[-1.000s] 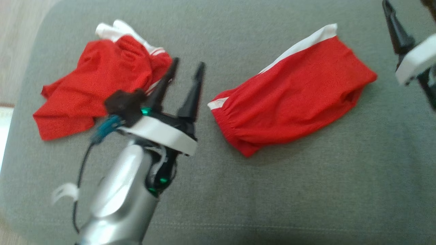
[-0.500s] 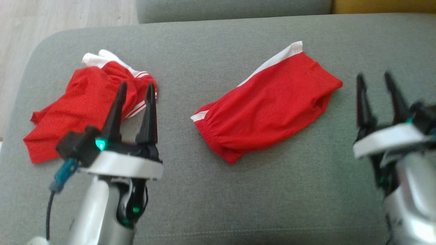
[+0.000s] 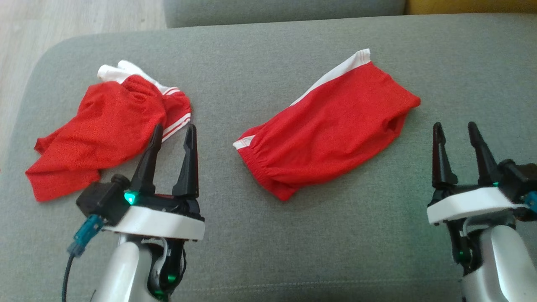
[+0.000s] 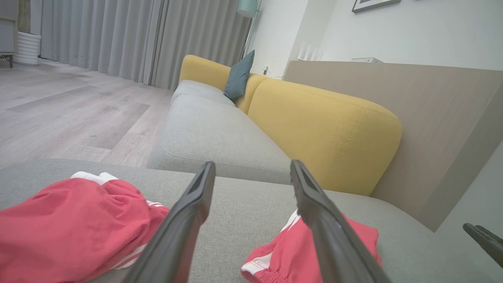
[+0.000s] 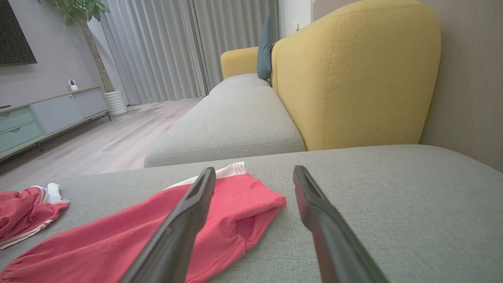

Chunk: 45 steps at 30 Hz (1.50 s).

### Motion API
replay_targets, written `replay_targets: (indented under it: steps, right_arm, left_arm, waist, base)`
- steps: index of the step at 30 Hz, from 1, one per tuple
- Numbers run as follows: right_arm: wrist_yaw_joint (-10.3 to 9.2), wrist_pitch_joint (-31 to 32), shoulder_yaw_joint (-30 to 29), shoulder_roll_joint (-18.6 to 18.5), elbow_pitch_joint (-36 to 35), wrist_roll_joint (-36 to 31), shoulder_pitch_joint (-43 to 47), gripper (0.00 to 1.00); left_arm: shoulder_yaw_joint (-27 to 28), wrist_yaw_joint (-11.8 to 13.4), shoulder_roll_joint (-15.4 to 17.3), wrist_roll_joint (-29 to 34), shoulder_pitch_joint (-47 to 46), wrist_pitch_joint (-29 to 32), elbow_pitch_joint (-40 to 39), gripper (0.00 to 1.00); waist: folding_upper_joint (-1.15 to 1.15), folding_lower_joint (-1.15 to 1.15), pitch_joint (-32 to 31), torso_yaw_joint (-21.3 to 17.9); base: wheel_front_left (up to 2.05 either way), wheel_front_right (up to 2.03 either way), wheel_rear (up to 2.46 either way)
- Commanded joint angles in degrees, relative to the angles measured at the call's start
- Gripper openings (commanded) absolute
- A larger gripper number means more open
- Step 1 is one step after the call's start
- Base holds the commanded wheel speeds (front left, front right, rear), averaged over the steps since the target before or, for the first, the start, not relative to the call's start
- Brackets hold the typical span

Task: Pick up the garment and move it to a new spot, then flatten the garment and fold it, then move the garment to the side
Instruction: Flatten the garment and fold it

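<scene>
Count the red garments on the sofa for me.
2. A crumpled garment lies toward the left edge of the sofa; a folded garment lies near the middle. None seems hidden.

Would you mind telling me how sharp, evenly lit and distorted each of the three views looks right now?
Head view: soft, even light, only a faint shadow under the folded garment; mildly hazy, the right gripper slightly smeared. Left wrist view: wide-angle stretch, its near fingers soft, the yellow backrest sharp. Right wrist view: its fingers equally soft, the far left wall dimmer.
</scene>
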Motion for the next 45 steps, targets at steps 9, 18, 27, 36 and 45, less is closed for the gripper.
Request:
replay_targets:
  steps: [9,18,27,36,45]
  right_arm:
    - [0.19,5.8,-3.6,1.0,-1.9,1.8,-2.2,1.0]
    - [0.19,11.2,-8.1,1.1,6.6,16.0,-9.5,1.0]
    - [0.19,13.7,-14.6,1.1,18.8,19.8,-18.0,1.0]
    - [0.19,15.7,-22.5,1.1,28.3,13.3,-25.2,1.0]
    - [0.19,17.7,-26.6,1.1,34.3,8.0,-31.9,1.0]
  left_arm:
    - [0.6,0.1,0.3,-0.2,-3.3,-0.3,-2.3,1.0]
    - [-0.8,-0.2,0.3,-1.3,-5.8,-0.3,-2.2,1.0]
    - [-2.0,0.1,0.3,-2.4,-7.2,-0.3,-2.4,1.0]
    - [-2.6,0.6,0.3,-3.6,-7.5,-0.3,-3.1,1.0]
    - [-3.3,0.8,0.3,-4.4,-8.3,-0.3,-3.6,1.0]
  waist:
    - [0.0,0.01,3.8,2.9]
    - [0.0,0.01,8.8,7.1]
    - [0.0,0.01,10.5,10.9]
    - [0.0,0.01,11.8,13.4]
    - [0.0,0.01,13.4,14.8]
  base:
    - [0.0,0.0,0.0]
    - [0.0,0.0,0.0]
    - [0.0,0.0,0.0]
    - [0.0,0.0,0.0]
    - [0.0,0.0,0.0]
